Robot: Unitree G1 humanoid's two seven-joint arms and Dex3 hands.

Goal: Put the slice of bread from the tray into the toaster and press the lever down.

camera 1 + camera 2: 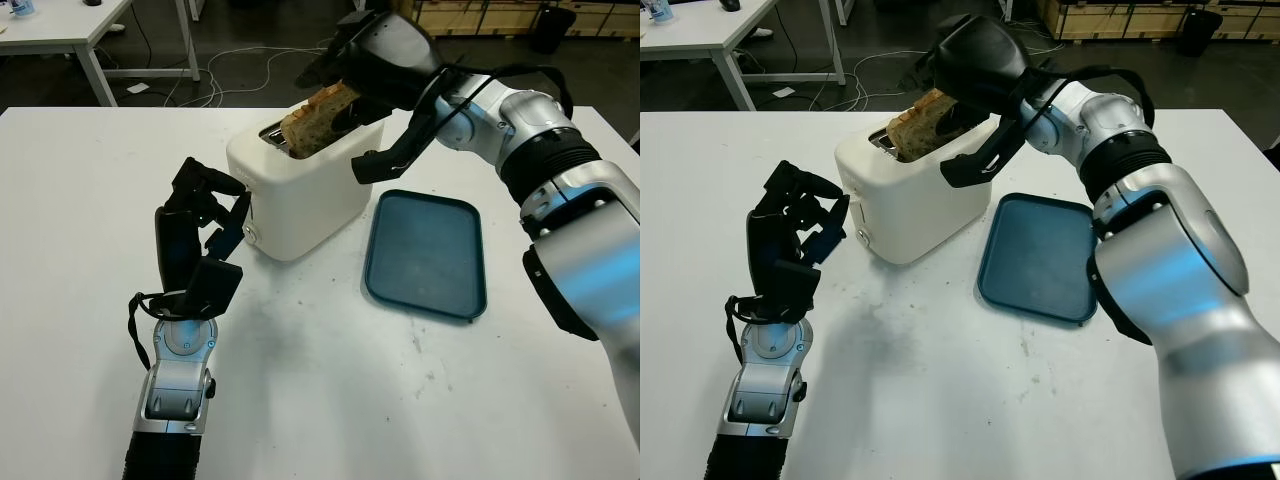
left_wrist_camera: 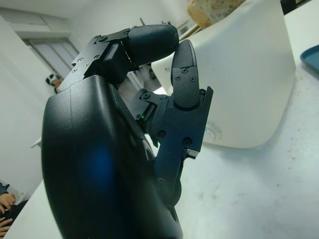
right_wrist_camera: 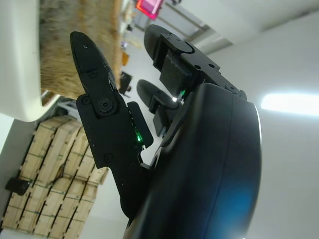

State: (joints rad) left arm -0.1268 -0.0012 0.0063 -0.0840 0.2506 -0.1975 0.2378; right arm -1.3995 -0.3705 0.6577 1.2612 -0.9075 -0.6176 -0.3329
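Bread (image 1: pixel 318 118), brown and seedy, sticks halfway out of the white toaster (image 1: pixel 300 190). Right hand (image 1: pixel 375 60) is above it, fingers hard to tell. Left hand (image 1: pixel 200 225), fingers curled, holds nothing beside the toaster.

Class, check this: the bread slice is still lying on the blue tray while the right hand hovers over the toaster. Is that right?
No. The tray holds no bread; the bread slice stands tilted, partly in the toaster slot, at the right hand, as the left eye view shows.
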